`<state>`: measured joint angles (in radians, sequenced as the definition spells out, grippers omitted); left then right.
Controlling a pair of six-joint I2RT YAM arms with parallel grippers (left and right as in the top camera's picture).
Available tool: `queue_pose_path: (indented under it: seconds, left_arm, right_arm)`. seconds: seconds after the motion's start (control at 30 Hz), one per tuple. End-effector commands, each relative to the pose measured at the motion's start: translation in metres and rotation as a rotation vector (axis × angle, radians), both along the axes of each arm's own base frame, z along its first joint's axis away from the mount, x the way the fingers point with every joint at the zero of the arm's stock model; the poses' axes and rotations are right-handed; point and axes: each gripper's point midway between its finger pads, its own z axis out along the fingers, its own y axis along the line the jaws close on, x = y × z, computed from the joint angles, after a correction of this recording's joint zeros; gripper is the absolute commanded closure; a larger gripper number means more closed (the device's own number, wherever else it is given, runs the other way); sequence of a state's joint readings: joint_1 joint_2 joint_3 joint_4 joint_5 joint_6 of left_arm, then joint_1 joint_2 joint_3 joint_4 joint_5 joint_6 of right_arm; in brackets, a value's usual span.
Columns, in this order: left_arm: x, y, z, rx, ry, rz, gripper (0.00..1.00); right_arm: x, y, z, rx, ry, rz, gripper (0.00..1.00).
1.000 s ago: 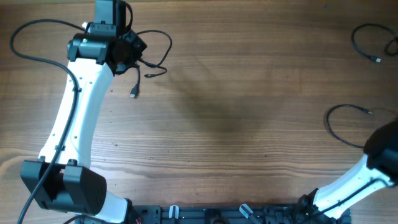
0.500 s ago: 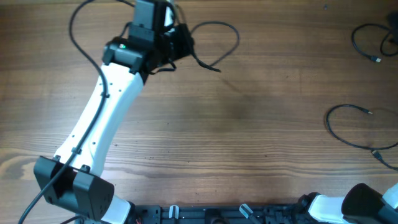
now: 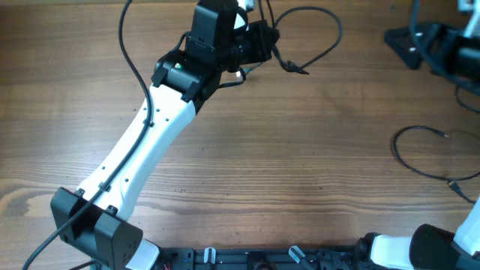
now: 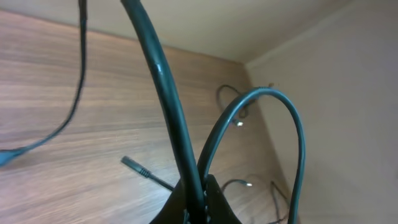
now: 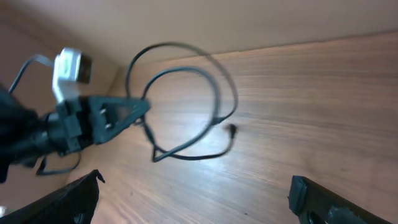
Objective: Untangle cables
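The left arm has swung rightward along the far edge, and the right arm has come into view at the far right corner. The left fingers (image 4: 214, 208) are clamped together on the bundled cables (image 4: 174, 112), whose loop (image 3: 341, 31) arcs out to their right over the surface (image 3: 285, 150). The right fingers (image 5: 311, 196) stand wide apart, holding nothing. Another cable (image 3: 396, 148) lies loose on the surface's right side.

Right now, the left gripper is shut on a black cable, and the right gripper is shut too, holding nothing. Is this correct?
Not fully. The left gripper is shut on a black cable, but the right gripper is open, holding nothing. The right wrist view shows its fingers far apart.
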<state>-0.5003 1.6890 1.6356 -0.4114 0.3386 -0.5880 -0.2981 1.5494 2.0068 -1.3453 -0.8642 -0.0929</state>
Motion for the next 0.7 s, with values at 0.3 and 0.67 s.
queue_pose_path:
  seconds: [0.3,0.67]
  left_arm:
    - [-0.007,-0.012,0.027,-0.114,-0.005,-0.035,0.96]
    - [-0.018,-0.019,0.046,-0.252,0.053,-0.138,0.96]
  right_arm:
    - [0.038,0.065,-0.058,0.008,0.223,0.073,0.21]
    - [0.089,0.032,-0.106,-0.129,0.347,-0.311,0.88]
